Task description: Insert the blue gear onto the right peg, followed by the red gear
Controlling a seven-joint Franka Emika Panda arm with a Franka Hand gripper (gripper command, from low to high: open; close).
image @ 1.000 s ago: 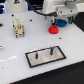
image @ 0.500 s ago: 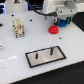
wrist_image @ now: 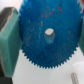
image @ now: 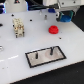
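The blue gear (wrist_image: 42, 37) fills the wrist view, toothed rim and centre hole showing, held between green finger pads (wrist_image: 7, 42). In the exterior view my gripper (image: 64, 15) is shut on the blue gear (image: 64, 17), above the table at the far right. The red gear (image: 53, 29) lies flat on the white table just in front of the gripper. The black-framed white plate (image: 59, 54) lies nearer the front. On it stand the taller right peg (image: 50, 49) and a shorter pin (image: 37, 56). The gripper is well behind the plate.
A beige block-like rack (image: 18, 27) stands on the exterior view's left. Dark equipment and cables line the far edge of the white table (image: 15, 55).
The gripper holding the blue gear has lifted it up and away from the red gear. The red gear and plate have not moved.
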